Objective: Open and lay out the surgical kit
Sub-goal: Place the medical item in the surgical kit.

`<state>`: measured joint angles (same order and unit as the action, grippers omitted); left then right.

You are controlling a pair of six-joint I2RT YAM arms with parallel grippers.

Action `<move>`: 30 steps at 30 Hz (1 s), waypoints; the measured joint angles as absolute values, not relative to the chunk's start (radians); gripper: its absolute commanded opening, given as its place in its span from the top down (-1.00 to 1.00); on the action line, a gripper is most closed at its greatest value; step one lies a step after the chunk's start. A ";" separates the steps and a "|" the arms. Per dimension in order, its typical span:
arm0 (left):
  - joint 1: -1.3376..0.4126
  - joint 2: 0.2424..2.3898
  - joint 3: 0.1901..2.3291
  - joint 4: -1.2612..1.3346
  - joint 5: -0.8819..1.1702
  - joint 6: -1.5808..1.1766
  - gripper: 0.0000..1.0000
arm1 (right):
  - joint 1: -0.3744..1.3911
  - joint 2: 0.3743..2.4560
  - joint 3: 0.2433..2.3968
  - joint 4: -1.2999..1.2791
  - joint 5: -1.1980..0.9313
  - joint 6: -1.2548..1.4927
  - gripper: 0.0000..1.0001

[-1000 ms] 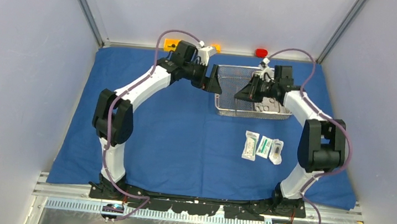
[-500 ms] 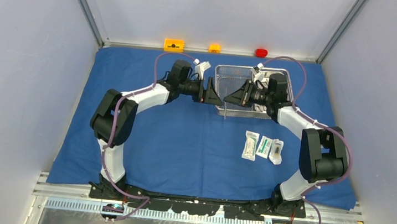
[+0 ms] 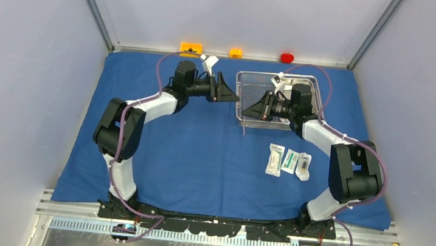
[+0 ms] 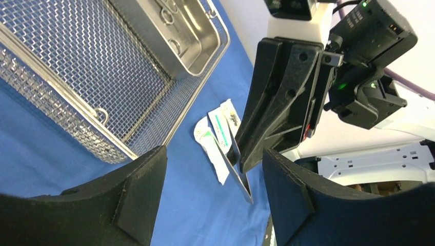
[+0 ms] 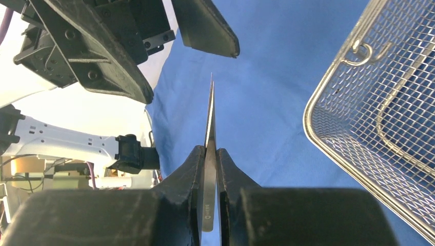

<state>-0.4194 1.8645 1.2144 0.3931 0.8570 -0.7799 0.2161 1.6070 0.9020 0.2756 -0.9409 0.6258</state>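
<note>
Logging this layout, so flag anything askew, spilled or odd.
Nothing is spilled or damaged. Only the tweezers stand out: they are pinched in the right gripper over the cloth beside the basket, not laid down. The three packets lie in a tidy row.

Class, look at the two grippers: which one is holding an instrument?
The right gripper, shut on the slim metal tweezers; the left gripper is open and holds nothing.
</note>
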 measured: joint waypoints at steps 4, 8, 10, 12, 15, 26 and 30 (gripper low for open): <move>-0.417 1.877 1.214 0.456 0.875 -0.818 -0.38 | 0.226 1.599 0.902 0.277 -0.944 0.626 0.99; -0.419 1.896 1.214 0.490 0.890 -0.850 -0.33 | 0.228 1.599 0.899 0.288 -0.946 0.633 0.99; -0.419 1.904 1.214 0.503 0.893 -0.861 -0.27 | 0.232 1.599 0.899 0.295 -0.946 0.640 1.00; -0.419 1.909 1.214 0.513 0.894 -0.868 -0.19 | 0.233 1.599 0.899 0.307 -0.946 0.647 1.00; -0.419 1.917 1.214 0.532 0.899 -0.887 -0.11 | 0.234 1.599 0.899 0.326 -0.949 0.662 0.99; -0.430 1.960 1.214 0.600 0.921 -0.957 0.15 | 0.236 1.615 0.893 0.374 -0.957 0.711 1.00; -0.439 1.961 1.214 0.622 0.929 -0.971 0.37 | 0.237 1.620 0.892 0.375 -0.956 0.714 1.00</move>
<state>-0.4389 1.9614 1.2137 0.6216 0.9287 -0.9714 0.2367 1.6203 0.8917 0.3748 -0.9562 0.7143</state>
